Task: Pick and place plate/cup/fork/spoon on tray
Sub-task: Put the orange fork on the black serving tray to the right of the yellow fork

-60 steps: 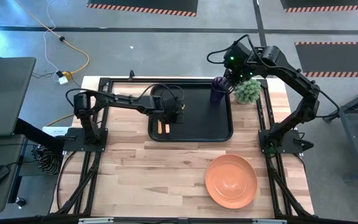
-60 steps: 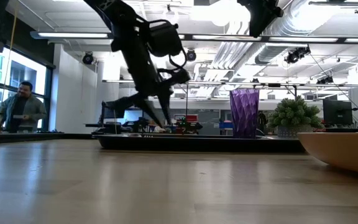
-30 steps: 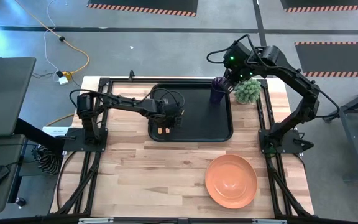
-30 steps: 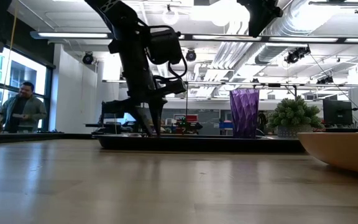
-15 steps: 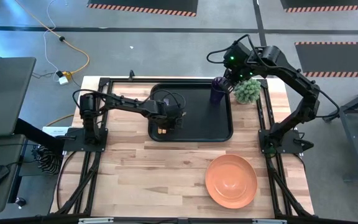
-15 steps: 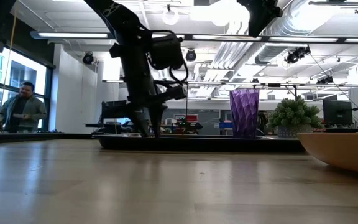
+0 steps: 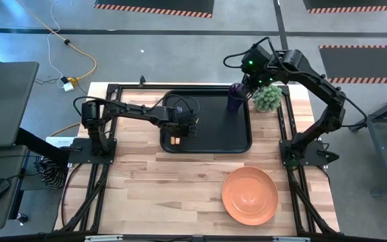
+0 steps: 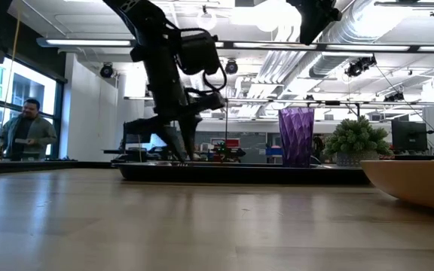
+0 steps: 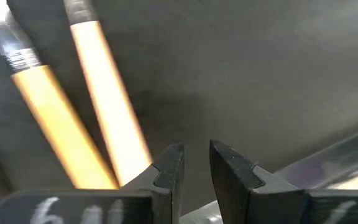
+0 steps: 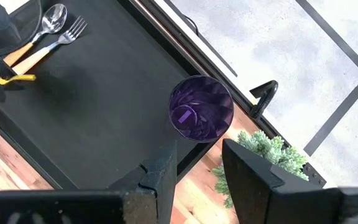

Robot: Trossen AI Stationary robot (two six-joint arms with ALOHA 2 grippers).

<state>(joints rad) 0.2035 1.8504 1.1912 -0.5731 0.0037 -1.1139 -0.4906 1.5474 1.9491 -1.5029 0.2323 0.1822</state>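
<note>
The black tray (image 7: 240,134) lies at the table's far middle. The spoon (image 10: 55,17) and fork (image 10: 73,30) lie side by side on its near-left part, and their orange handles (image 7: 174,140) show in the high view. My left gripper (image 9: 194,165) hovers low over the tray floor just beside the handles (image 9: 107,106), its fingers a narrow gap apart and empty. The purple cup (image 7: 236,97) stands upright in the tray's far-right corner. My right gripper (image 10: 201,165) is open above it, clear of it. The orange plate (image 7: 249,195) rests on the table near the front right.
A bushy green plant (image 7: 269,99) stands just right of the cup, outside the tray. The plate's rim (image 8: 420,181) fills the low view's right. Bare wood lies between the tray and the front edge. A person stands far off in the room (image 8: 27,128).
My left gripper has gone a little toward the tray's near-left corner, its fingers pointing down at the tray floor by the handles. It has also sunk slightly. The right arm, cup and plate have kept still.
</note>
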